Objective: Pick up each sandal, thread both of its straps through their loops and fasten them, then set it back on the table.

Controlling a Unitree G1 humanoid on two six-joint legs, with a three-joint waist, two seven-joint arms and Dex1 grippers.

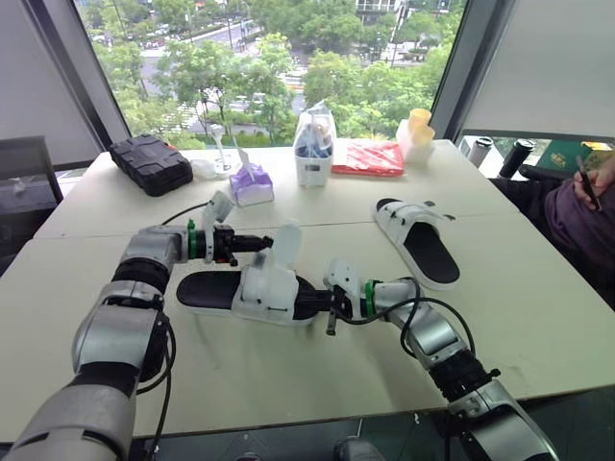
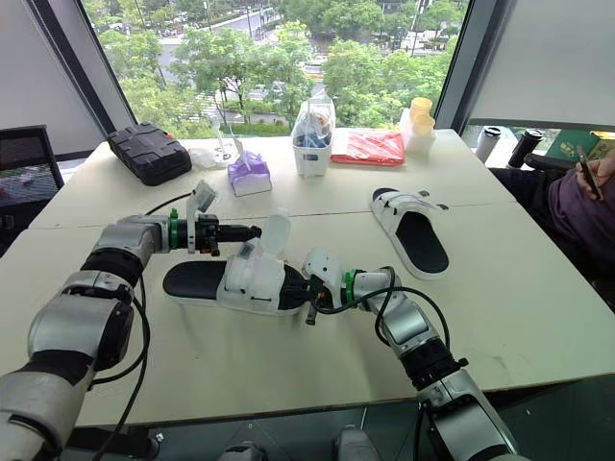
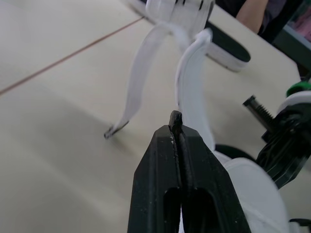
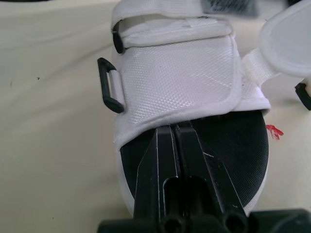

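Cream table (image 1: 538,317) by the window. My left gripper (image 1: 258,243), fingers pressed together, has its tip at the near sandal's (image 1: 259,288) upright strap (image 1: 285,242). Can't tell if it's actually pinching it. The sandal lies lengthwise left to right between the arms, and the right gripper (image 1: 322,302), also closed, rests on its black footbed end. The second sandal (image 1: 418,240) sits further right. The grey label (image 4: 228,6) is unreadable.
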